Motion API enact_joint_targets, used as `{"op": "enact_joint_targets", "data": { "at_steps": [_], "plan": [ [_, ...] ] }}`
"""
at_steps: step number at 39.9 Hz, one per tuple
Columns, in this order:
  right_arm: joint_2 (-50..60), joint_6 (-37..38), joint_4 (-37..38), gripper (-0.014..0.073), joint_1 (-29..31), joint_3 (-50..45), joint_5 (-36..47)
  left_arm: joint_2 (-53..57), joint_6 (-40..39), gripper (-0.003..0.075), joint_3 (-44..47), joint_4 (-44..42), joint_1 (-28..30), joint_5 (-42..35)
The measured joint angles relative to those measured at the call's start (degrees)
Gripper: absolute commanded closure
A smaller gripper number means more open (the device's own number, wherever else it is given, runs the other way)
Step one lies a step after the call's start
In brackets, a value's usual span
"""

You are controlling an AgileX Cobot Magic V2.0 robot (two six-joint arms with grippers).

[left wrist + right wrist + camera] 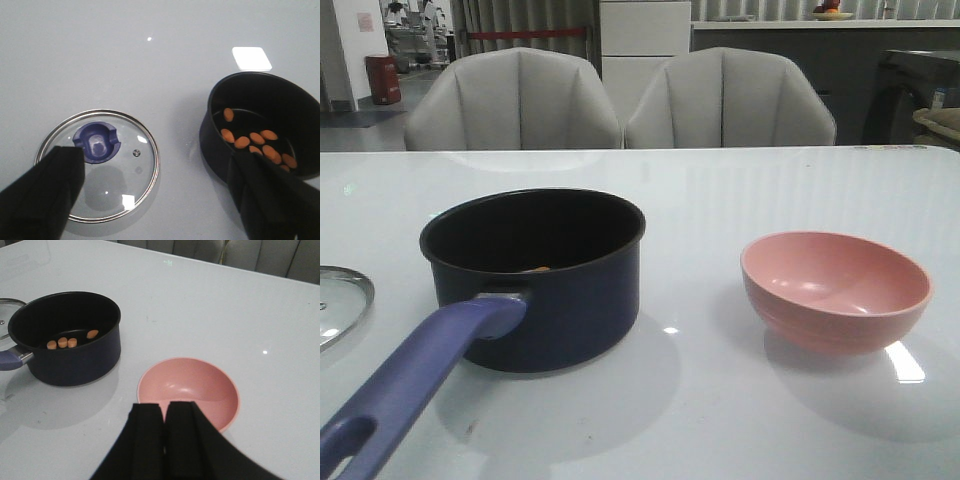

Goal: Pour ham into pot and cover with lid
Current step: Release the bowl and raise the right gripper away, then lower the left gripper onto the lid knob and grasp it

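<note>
Ham sits in the pot; my left jaws hang spread above the lid, right jaws closed, empty.

Orange ham chunks lie inside the uncovered navy pot; the glass lid lies flat beside it.

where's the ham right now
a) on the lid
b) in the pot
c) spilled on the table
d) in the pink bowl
b: the left wrist view shows the orange ham chunks lying on the floor of the pot, while the right wrist view shows the pink bowl empty and the glass lid bare on the table.
</note>
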State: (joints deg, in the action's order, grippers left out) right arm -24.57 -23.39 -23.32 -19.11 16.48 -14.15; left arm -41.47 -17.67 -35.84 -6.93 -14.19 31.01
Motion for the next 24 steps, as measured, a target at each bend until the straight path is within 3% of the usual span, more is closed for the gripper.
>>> {"op": "enact_joint_targets", "data": {
  "at_steps": [14, 24],
  "plan": [
    [0.0, 0.0, 0.0, 0.0456, 0.0, 0.0, -0.09, -28.62, -1.13, 0.0091, -17.66, 1.14, 7.2, 12.42],
    [0.0, 0.0, 0.0, 0.0456, 0.0, 0.0, -0.09, -43.31, -1.13, 0.009, -29.06, 1.26, 7.8, 19.86]
  ]
}}
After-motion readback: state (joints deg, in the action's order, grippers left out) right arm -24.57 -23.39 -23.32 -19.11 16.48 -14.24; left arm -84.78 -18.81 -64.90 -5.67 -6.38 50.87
